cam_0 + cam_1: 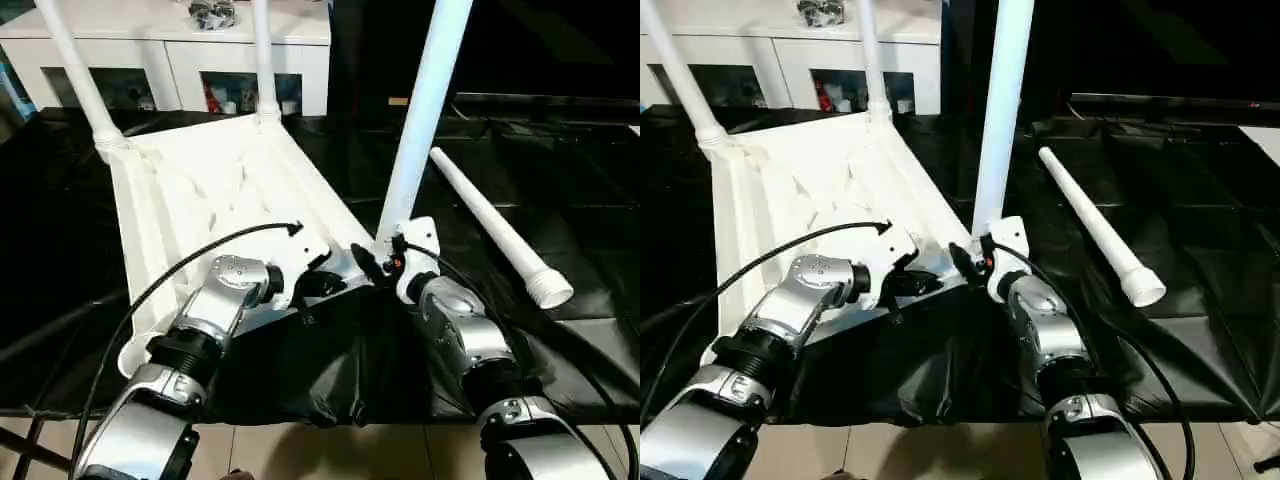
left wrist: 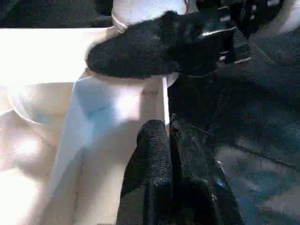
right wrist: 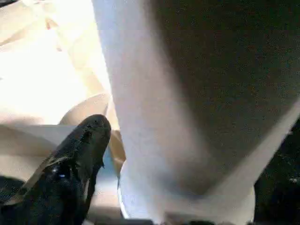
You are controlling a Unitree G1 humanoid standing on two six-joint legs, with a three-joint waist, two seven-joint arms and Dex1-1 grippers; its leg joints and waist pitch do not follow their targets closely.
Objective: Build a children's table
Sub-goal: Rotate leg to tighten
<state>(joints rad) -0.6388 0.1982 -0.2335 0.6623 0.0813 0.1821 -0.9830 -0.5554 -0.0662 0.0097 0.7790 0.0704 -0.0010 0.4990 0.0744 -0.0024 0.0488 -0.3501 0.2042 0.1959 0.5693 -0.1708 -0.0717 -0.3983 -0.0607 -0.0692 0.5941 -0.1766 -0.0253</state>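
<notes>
Tabletop (image 1: 215, 190) upside down, white ribbed plastic; my right gripper (image 1: 378, 262) is beside upright tubular leg (image 1: 420, 110); left gripper (image 1: 318, 283) pinches tabletop's rim; spare leg (image 1: 497, 229) on black sheet (image 1: 560, 180).

White tabletop (image 1: 200, 190) and white legs (image 1: 425, 110) are lying on black sheeting (image 1: 560, 200); forearms (image 1: 470, 335) are showing silver.

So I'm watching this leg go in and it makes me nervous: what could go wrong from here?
1. The tall leg at the near corner stands upright with the right gripper low at its base; if it isn't fully seated in its socket, it may tip.
2. The left gripper pinches the tabletop edge; a slip could shift the tabletop.
3. The loose leg lies on the black cloth and might roll away.
</notes>
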